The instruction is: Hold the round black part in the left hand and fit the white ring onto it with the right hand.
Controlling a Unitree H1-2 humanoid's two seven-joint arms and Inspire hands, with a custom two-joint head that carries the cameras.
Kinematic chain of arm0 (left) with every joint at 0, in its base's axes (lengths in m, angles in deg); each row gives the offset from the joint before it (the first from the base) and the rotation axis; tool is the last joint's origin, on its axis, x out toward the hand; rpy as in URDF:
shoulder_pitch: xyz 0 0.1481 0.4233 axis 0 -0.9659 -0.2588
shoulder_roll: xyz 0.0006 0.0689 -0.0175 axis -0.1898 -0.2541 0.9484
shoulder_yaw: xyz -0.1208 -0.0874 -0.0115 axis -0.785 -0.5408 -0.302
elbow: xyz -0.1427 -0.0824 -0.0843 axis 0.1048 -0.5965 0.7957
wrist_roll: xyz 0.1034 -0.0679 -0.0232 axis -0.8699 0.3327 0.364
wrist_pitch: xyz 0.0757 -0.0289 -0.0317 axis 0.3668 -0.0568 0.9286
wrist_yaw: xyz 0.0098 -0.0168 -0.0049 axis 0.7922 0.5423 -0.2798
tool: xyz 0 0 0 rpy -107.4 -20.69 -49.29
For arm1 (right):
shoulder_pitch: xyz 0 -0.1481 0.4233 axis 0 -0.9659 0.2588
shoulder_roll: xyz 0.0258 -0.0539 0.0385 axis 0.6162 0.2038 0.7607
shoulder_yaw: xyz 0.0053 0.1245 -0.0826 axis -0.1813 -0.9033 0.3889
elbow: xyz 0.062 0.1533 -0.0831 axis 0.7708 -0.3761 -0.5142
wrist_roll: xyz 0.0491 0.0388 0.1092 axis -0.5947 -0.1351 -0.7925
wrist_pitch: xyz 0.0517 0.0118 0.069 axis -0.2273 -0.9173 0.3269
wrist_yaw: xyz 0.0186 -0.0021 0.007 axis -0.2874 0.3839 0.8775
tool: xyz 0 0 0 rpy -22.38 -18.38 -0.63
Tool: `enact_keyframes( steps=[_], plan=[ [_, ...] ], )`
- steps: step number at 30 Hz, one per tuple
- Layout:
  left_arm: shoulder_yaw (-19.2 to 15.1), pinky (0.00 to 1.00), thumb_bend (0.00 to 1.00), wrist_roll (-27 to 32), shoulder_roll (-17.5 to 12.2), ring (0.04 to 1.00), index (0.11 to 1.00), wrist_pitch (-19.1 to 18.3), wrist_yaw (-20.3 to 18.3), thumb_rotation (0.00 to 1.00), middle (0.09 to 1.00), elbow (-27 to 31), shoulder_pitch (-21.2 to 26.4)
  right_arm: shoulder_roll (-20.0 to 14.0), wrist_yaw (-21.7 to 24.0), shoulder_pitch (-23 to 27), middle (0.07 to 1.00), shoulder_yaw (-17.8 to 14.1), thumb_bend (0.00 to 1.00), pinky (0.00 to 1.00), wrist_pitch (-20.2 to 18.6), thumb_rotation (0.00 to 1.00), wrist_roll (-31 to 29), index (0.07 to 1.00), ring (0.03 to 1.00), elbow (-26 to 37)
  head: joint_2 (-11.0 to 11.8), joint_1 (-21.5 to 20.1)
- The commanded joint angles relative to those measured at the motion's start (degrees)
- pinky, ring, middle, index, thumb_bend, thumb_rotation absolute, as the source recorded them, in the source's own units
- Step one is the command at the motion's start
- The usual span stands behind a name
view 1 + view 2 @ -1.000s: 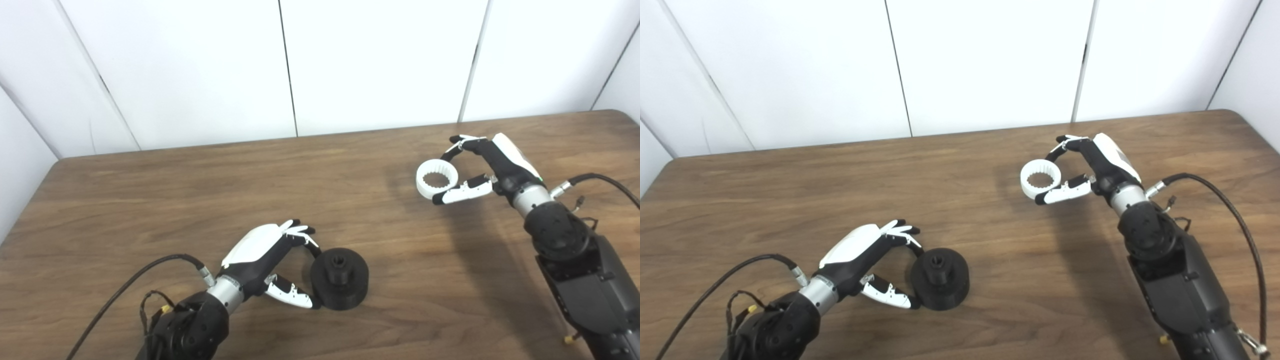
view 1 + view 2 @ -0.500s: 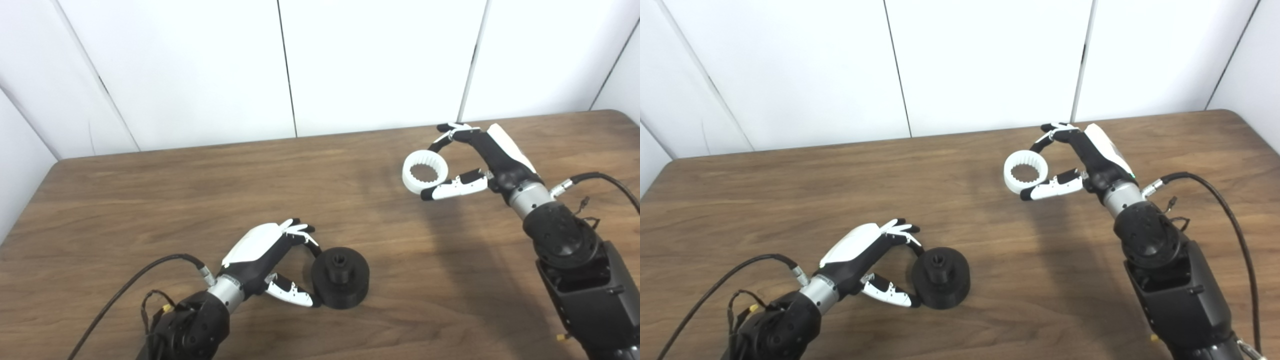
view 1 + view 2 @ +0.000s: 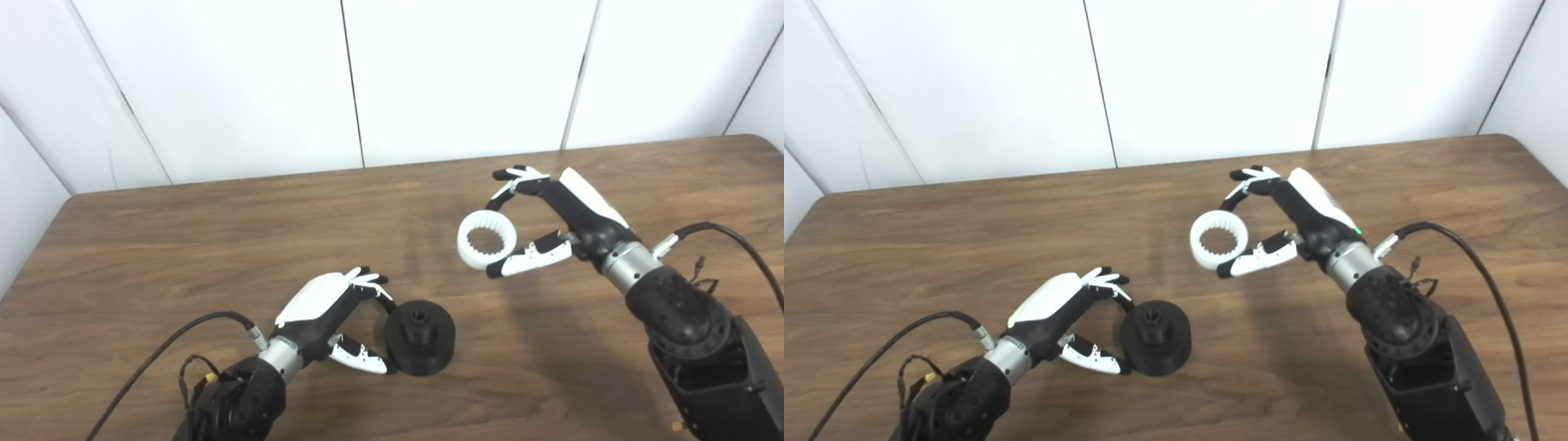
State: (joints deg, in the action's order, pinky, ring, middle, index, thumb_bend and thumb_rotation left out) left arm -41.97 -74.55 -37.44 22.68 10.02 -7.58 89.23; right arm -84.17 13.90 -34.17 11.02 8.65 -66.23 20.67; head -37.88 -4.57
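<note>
Here, in the left eye view, the round black plastic part [image 3: 420, 337] with a raised hub on top sits on the brown wooden tabletop [image 3: 184, 245] near its front edge. The left hand [image 3: 334, 321] is curled around the part's left side: its upper fingers [image 3: 370, 283] arch over to the rim while the thumb reaches the lower left edge, so the part is pinched between them. The white toothed plastic ring [image 3: 487, 239] hangs in the air above the tabletop, up and to the right of the black part and well apart from it. The right hand [image 3: 560, 217] grips the ring by its right side, with the fingers on the upper rim and the thumb under the lower rim, and the ring's opening is tilted toward the camera.

In the right eye view, the same black part [image 3: 1155, 345] rests on the tabletop with the left hand [image 3: 1069, 324] closed against its left edge, thumb low and fingers high. The white ring [image 3: 1219, 239] is pinched at its right side by the right hand [image 3: 1289, 214], clear of the wood, and its inner teeth show plainly.
</note>
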Motion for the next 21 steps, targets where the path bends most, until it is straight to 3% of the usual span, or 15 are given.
enact_keyframes(
  steps=[1,9,21],
  plan=[
    [0.0,0.91,0.89,-0.4,0.2,0.999,0.632,-0.1,0.7,0.21,0.923,-0.2,1.7,0.3,0.8,1.6,0.889,0.7,0.52,0.92,-0.1,0.16,1.3,0.491,0.967,2.8,-0.1,0.0],
    [0.1,0.91,0.9,-0.4,0.5,0.991,0.629,0.1,1.3,0.21,0.914,-0.4,1.5,2.2,2.6,0.5,0.879,2.3,0.52,0.88,-0.1,0.16,3.1,0.49,0.957,3.8,-0.3,0.2],
    [0.1,0.91,0.91,-0.4,0.9,0.993,0.636,0.1,2.0,0.2,0.911,-0.7,1.3,3.8,5.2,-1.1,0.897,4.1,0.52,0.92,0.2,0.16,3.0,0.49,0.986,4.0,-0.5,0.4]
  ],
)
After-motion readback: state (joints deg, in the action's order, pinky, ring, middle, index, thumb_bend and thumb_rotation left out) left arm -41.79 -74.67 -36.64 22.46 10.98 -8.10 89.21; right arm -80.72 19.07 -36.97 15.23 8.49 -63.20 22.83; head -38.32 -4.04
